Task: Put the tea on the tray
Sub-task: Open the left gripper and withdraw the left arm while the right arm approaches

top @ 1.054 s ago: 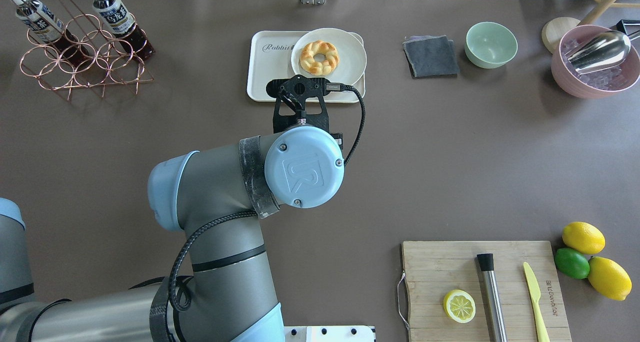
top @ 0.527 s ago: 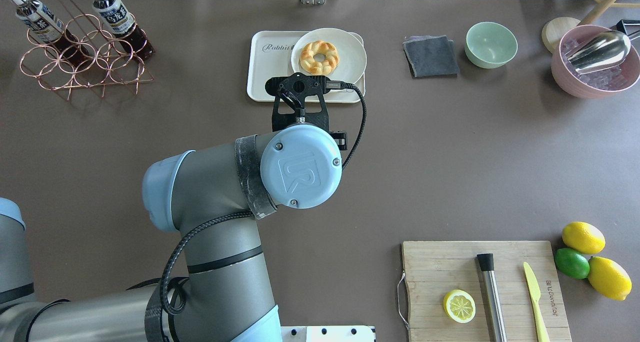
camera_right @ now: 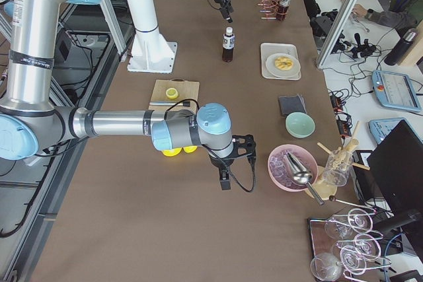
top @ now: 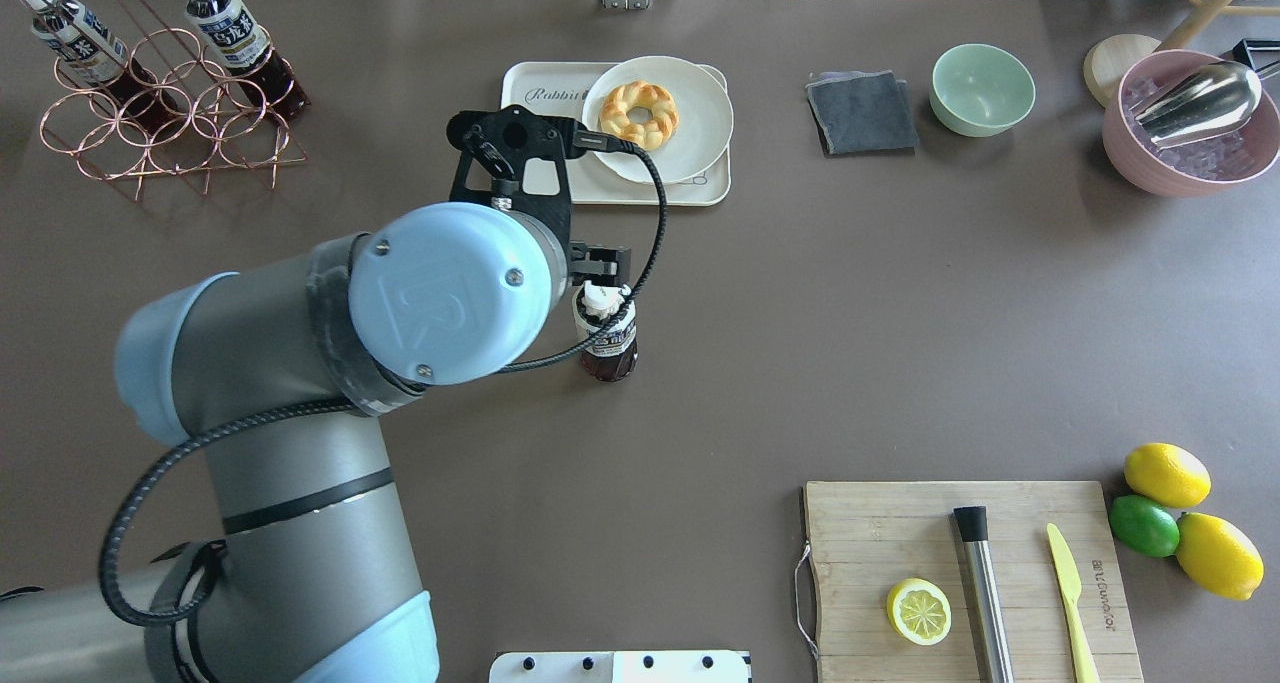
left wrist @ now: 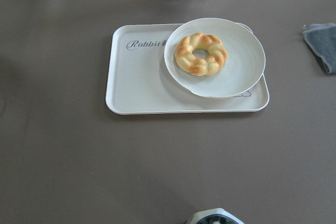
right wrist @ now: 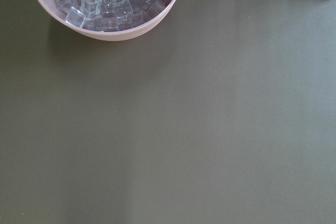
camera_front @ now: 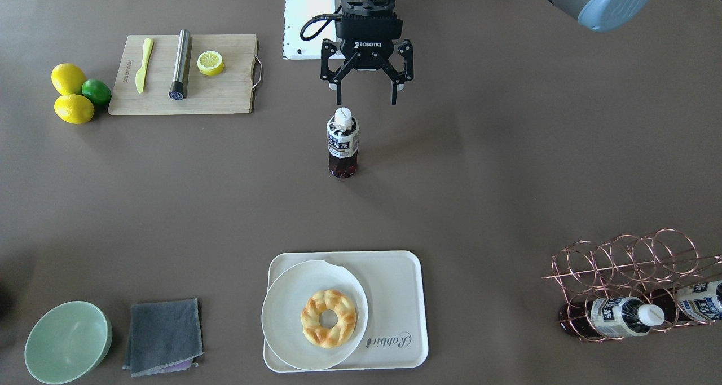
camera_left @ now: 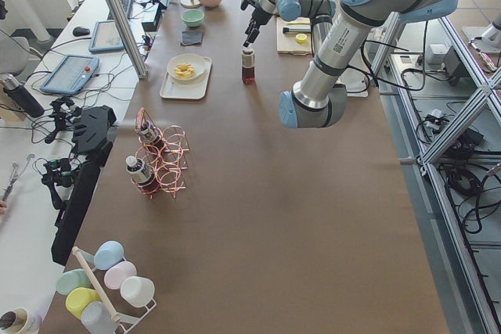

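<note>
Left gripper (camera_front: 366,98) hangs with its jaws spread wide, holding nothing. It is above and a little to the left of the tea (camera_front: 342,142), whose white cap sits a little below the fingertips and apart from them. Half a second ago, in the overhead view, the blue wrist (top: 450,293) sat over this spot and hid the bottle. The arm has since swung to its own left, and the tea now shows uncovered there. It stands upright on the brown table (camera_front: 507,193), not on the tray (camera_front: 395,295). It is a small clear plastic bottle of dark brown liquid with a white-and-navy label.

Ahead of the gripper, past the tea, a broad stretch of matte tabletop runs to the tray's near rim. The tray is flat, cream and round-cornered, with a raised rim. A round white plate (camera_front: 282,312) carrying a braided ring pastry (camera_front: 329,318) covers the half on the gripper's right and overhangs the rim. The half on its left, with grey "Rabbit" script, lies bare. Far out to the gripper's left, a copper wire rack (camera_front: 626,266) holds two more bottles (camera_front: 617,316). To its right lies a wooden cutting board (camera_front: 225,94).

Right gripper (camera_right: 226,175) sits well away, beside a pink bowl (right wrist: 110,35) of ice cubes. Whether its jaws are apart or together cannot be told.
</note>
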